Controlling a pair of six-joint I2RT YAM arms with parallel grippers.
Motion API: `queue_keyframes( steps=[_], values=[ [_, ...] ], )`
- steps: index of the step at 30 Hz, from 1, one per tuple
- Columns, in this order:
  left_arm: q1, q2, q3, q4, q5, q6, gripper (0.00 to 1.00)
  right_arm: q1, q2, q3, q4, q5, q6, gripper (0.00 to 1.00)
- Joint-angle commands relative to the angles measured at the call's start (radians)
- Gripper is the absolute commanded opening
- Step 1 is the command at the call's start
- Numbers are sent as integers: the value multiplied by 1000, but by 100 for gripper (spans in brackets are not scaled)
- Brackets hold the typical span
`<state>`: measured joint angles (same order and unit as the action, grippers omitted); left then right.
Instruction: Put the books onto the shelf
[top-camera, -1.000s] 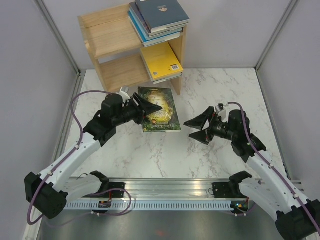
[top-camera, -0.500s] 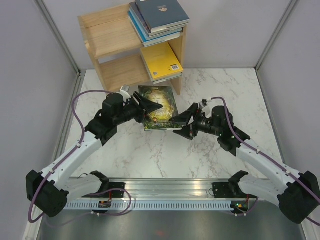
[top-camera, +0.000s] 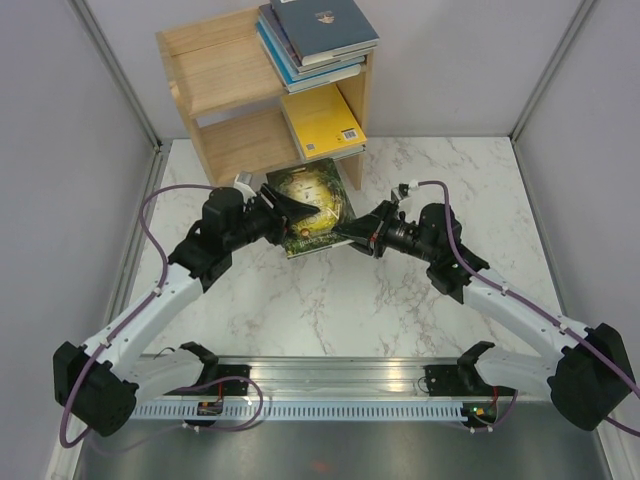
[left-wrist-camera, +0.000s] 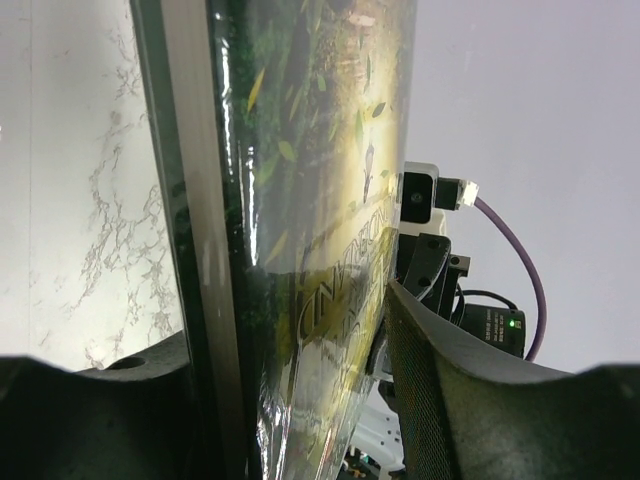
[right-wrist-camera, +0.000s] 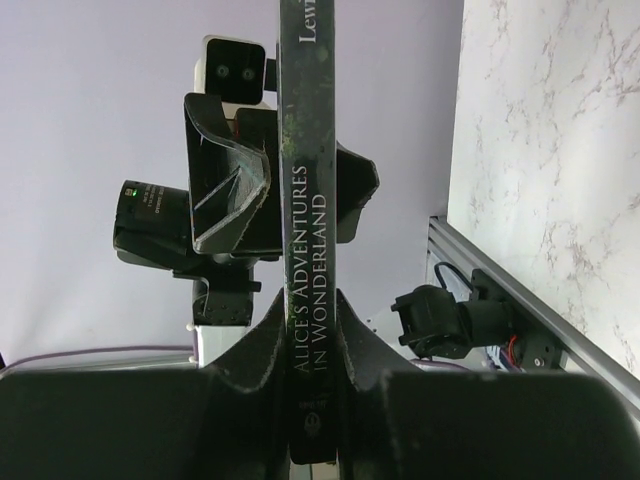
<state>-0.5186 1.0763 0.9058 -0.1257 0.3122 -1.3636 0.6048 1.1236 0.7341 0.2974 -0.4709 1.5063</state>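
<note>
The left gripper (top-camera: 293, 211) and right gripper (top-camera: 349, 229) are covering the black-and-gold book's (top-camera: 316, 193) side edges, jaws clenching it tilted above the worktop (top-camera: 330, 300), near the shelf (top-camera: 215, 90) carrying other books (top-camera: 320, 30).

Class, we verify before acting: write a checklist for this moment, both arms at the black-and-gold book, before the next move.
1. Left gripper clamped on the book: ok.
2. Right gripper closed around its spine: ok.
3. Book clear of the table: cannot tell; it is tilted.
4. Bare space on the shelf top beside the stacked books: ok.
5. Nothing between book and shelf: ok.
</note>
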Motion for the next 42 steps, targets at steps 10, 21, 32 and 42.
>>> queue_keyframes(
  steps=[10,21,32,42],
  values=[
    [86,-93,30,0,119,60,100,-8,-64,53,-63,31,-40,0],
    [164,-240,59,-314,96,244,100,-82,-70,188,-181,-23,-87,0],
    [166,-351,5,-410,61,268,100,-169,131,402,-126,-132,-89,0],
    [166,-403,31,-486,10,281,100,-310,502,712,-99,-274,-112,0]
  ],
)
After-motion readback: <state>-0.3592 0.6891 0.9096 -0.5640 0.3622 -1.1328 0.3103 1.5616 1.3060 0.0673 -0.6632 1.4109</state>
